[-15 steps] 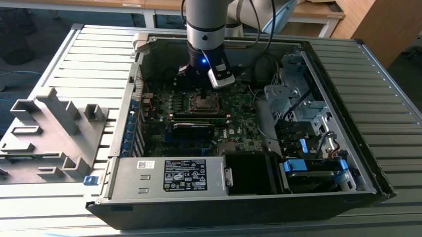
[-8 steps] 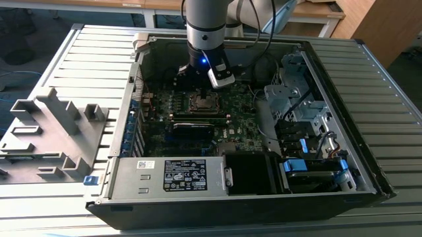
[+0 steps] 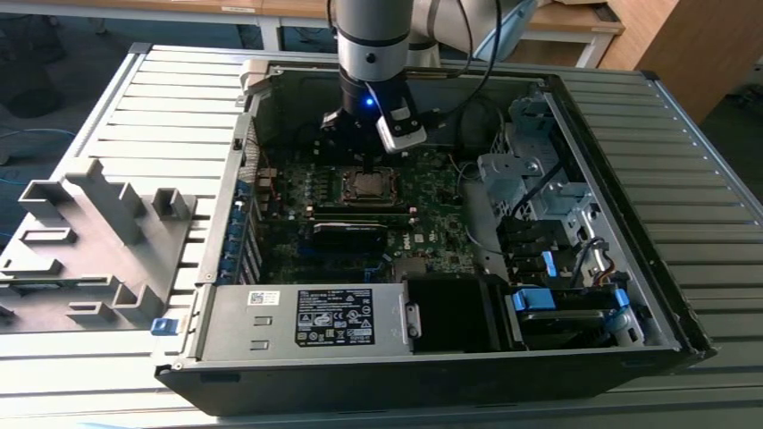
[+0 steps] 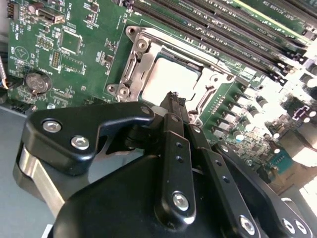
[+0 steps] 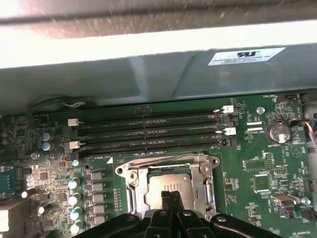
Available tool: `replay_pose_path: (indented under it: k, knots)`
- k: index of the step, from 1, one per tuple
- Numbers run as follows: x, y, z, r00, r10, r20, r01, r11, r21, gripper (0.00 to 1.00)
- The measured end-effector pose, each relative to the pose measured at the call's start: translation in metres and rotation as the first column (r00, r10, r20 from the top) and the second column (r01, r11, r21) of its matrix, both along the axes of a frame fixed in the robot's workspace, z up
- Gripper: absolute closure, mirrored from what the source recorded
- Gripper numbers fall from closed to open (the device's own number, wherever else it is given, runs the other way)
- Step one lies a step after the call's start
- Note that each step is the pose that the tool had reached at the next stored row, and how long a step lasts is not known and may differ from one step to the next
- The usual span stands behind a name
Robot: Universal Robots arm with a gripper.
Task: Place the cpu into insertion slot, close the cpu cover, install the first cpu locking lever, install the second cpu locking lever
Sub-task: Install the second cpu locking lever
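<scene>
The cpu (image 4: pixel 171 79) sits in the insertion slot (image 4: pixel 136 47) under the lowered cpu cover (image 5: pixel 130 181); the fingers (image 4: pixel 173 101), pressed together and empty, touch it. Excess pressure could bend socket pins.

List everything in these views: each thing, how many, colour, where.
computer case: one, black, open on the slatted table
motherboard: one, green, inside the case
cpu: one, silvery-grey, seated in the socket
cpu cover: one, silvery, lying down around the cpu
memory slots: eight, black, beside the socket
power supply: one, grey, at the case's near edge
grey fixture: one, at the exterior view's left
gripper: one, black, fingertips together over the cpu
</scene>
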State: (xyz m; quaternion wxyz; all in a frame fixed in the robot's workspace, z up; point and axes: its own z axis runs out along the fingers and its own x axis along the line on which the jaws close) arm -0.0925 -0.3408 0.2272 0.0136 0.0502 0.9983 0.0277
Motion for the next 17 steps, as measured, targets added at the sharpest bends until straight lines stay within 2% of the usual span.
replay_pose_path:
  k: [4,6,17]
  knots:
    - [0.0,0.0,0.0008,1.0,0.0,0.0001,0.0,1.0,0.0002,0.89]
    - [0.0,-0.0016,0.0009,1.0,0.0,-0.0002,0.0,1.0,0.0,0.89]
    - [0.0001,-0.0228,0.0008,1.0,0.0,0.0,0.0,1.0,0.0001,0.89]
